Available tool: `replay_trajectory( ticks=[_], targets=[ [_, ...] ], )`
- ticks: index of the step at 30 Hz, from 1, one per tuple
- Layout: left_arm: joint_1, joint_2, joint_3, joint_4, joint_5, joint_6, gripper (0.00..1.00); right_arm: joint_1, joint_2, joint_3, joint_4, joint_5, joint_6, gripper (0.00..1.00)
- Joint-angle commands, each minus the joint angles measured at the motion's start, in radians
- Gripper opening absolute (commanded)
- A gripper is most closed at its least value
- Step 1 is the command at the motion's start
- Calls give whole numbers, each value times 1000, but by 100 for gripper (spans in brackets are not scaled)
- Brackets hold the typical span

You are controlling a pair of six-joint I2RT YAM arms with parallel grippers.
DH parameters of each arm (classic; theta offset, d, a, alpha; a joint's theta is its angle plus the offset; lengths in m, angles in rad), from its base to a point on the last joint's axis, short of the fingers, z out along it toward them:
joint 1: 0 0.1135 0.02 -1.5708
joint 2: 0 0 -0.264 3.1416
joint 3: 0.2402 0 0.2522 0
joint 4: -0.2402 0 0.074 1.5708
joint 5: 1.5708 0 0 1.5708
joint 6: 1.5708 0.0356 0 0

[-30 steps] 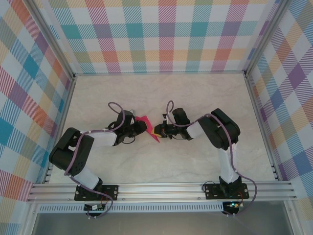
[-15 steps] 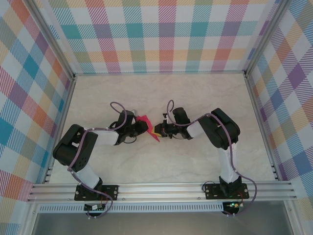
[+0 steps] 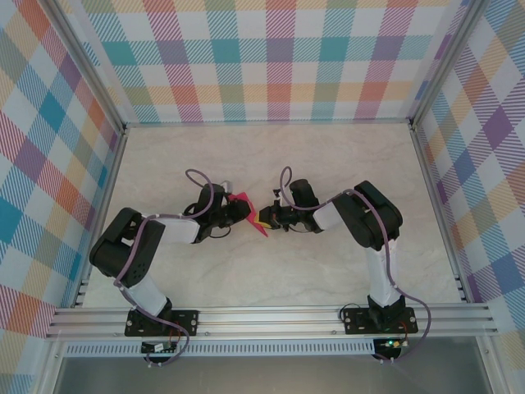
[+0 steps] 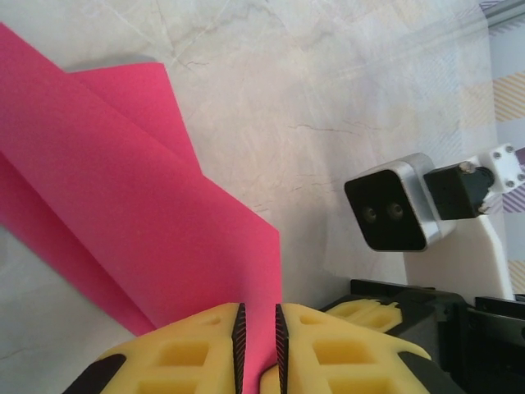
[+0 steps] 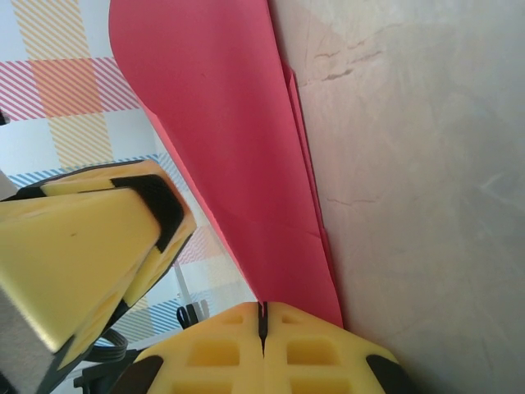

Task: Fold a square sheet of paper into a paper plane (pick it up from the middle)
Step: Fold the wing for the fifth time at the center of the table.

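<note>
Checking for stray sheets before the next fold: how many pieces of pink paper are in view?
1. The pink paper is held between the arms, pinched by the right pincer. More could hide beneath them.

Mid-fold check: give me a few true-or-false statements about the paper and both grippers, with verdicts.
1. The left gripper grips the sheet of paper between its fingers. False: they are still partly open.
2. The sheet of paper lies flat and unfolded on the table. False: it is folded, with overlapping layers showing, and is held by the right gripper.
3. The right gripper has its jaws wide open. False: they are shut on the paper's edge.
4. The two grippers face each other near the middle of the table. True.
</note>
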Motion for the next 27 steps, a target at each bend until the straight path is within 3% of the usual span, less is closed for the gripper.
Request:
replay_trajectory(
  ticks=[1, 27],
  targets=[
    [-6, 27, 24, 1, -4, 16, 19, -10, 63, -8, -112, 22, 8, 0],
    [-7, 77, 37, -6, -39, 47, 17, -13, 64, -7, -173, 36, 1, 0]
  ],
)
